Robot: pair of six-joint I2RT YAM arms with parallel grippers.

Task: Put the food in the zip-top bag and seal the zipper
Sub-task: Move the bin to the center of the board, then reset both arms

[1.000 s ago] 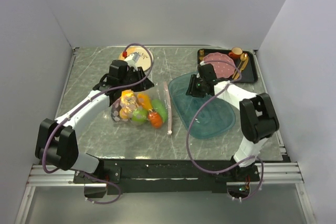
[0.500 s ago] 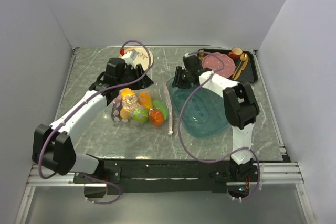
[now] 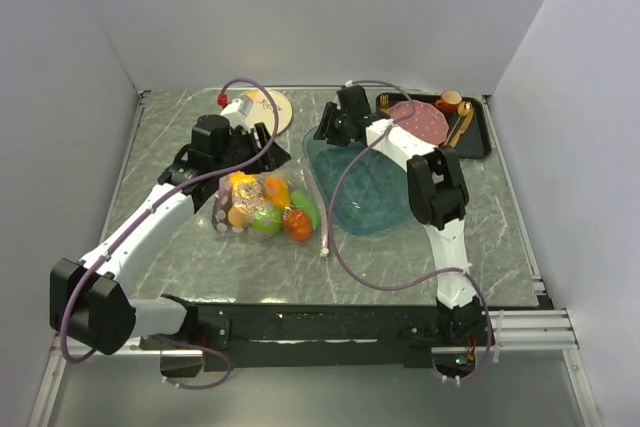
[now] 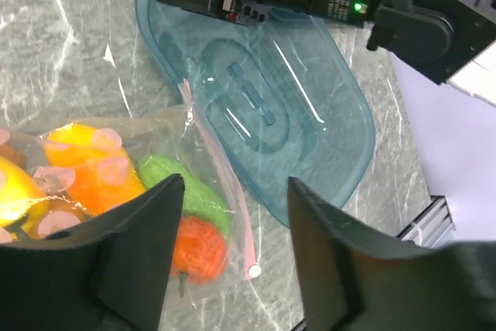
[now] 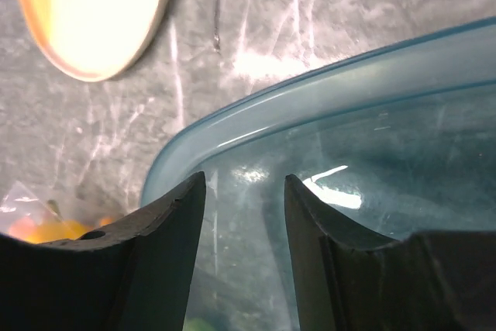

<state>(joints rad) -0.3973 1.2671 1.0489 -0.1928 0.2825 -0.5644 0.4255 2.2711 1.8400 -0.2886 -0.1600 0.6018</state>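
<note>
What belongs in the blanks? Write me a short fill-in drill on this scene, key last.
The food lies inside the clear ____.
The zipper lies between the food and the teal ____.
The left gripper is ____, holding nothing.
Missing words: bag; tray; open.
</note>
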